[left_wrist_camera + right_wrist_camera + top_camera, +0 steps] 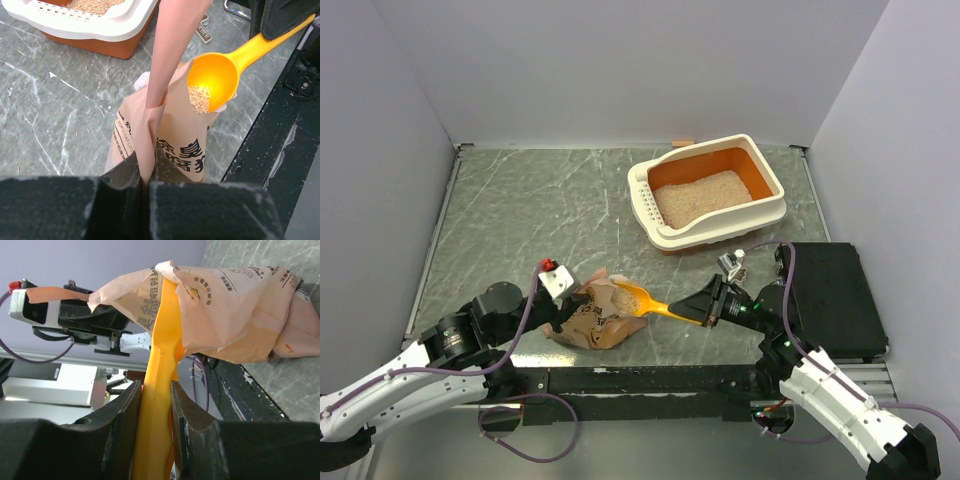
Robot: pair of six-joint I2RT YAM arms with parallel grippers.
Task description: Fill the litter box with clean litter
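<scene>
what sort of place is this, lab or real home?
Likely a lab test cell, not a home: blank panel walls box in a marble-pattern table, a left arm and right arm are mounted at its near edge, and the litter box and paper bag look like staged props.

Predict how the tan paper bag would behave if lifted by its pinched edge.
Probably floppy: the paper bag is crinkled and its edge folds flat in the left pincer. Likely to sag or tip, since its mouth gapes at the scoop. Weight unclear; contents hidden.
</scene>
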